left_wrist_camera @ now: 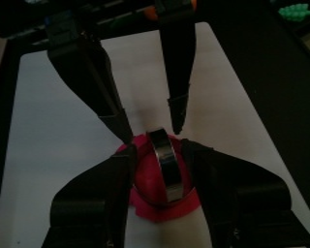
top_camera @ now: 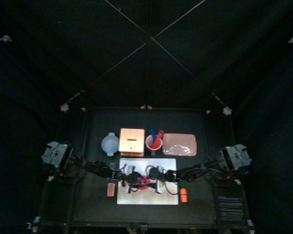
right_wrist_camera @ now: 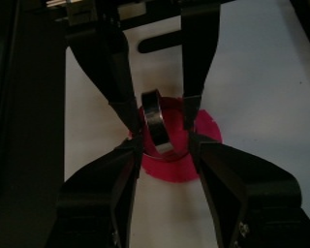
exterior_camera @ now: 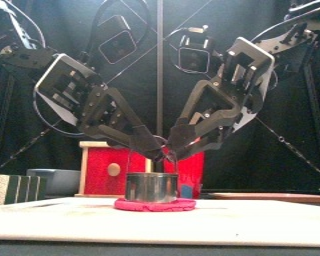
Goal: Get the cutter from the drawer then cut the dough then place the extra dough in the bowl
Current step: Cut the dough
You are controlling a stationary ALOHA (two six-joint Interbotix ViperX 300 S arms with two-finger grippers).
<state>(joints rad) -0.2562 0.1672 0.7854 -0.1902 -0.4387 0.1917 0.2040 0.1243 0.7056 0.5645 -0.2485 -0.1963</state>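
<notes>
In the top view I see both arms meeting over the white cutting board [top_camera: 167, 167] on the surface. The wooden box [top_camera: 133, 142] sits at the board's 12 o'clock and the bowl [top_camera: 109, 143] at 11.

Front view: the cutter [exterior_camera: 152, 186] stands on the pink dough [exterior_camera: 155, 206].

Left wrist view: the left gripper [left_wrist_camera: 162, 160] has its 2 jaws apart, flanking the cutter.

Right wrist view: the right gripper [right_wrist_camera: 167, 150] has its jaws apart likewise. I cannot tell whether either pair touches it.
</notes>
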